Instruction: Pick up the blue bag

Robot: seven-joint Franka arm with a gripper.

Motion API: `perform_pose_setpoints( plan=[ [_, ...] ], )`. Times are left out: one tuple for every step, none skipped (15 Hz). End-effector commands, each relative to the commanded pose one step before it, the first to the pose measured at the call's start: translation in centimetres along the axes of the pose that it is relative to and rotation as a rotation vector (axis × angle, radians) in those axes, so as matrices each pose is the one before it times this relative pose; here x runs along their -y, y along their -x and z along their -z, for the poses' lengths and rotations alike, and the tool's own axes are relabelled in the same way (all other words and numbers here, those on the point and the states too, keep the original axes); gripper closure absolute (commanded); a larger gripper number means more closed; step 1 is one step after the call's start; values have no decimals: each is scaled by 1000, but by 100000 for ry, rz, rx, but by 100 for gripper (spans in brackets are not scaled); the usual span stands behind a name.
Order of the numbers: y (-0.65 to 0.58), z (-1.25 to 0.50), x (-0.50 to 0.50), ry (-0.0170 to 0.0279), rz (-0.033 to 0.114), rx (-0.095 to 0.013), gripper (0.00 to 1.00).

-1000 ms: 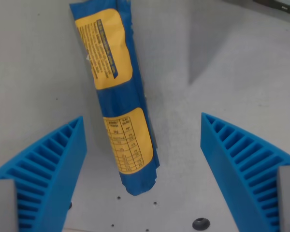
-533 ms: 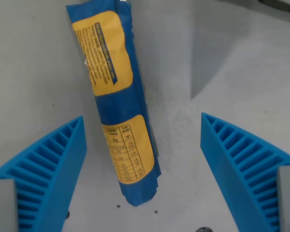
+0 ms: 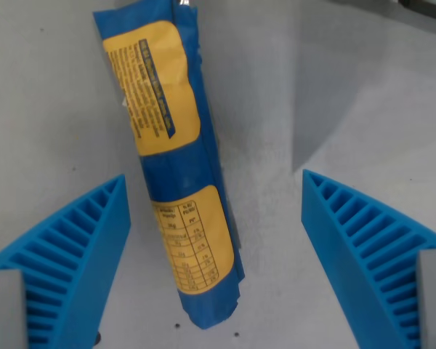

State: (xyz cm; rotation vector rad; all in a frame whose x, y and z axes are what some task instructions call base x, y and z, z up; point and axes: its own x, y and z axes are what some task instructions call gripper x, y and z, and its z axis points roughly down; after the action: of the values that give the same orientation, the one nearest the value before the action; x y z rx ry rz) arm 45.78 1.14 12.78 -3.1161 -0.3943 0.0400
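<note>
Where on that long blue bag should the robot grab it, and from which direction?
Probably across the narrow middle of the blue bag, between its two yellow labels, coming straight down from above. The bag lies flat on the grey table, long and slim, running from the wrist view's top to bottom, so its long sides face the two fingers. The gripper is open, its jaws either side of the bag's lower part.
</note>
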Motion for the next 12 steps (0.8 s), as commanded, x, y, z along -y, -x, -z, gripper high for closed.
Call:
perform_pose_setpoints(
  plan=[
    [-394, -671, 55, -827, 2127, -3854, 0],
    [-4, -167, -1, 0, 0, 0, 0],
    [-4, -167, -1, 0, 0, 0, 0],
    [-4, -167, -1, 0, 0, 0, 100],
    [0, 0, 0, 0, 0, 0, 100],
    [0, 0, 0, 0, 0, 0, 100],
    [0, 0, 0, 0, 0, 0, 100],
    [0, 0, 0, 0, 0, 0, 100],
    [0, 0, 0, 0, 0, 0, 100],
    [0, 0, 0, 0, 0, 0, 100],
    [0, 0, 0, 0, 0, 0, 100],
    [0, 0, 0, 0, 0, 0, 100]
  ],
)
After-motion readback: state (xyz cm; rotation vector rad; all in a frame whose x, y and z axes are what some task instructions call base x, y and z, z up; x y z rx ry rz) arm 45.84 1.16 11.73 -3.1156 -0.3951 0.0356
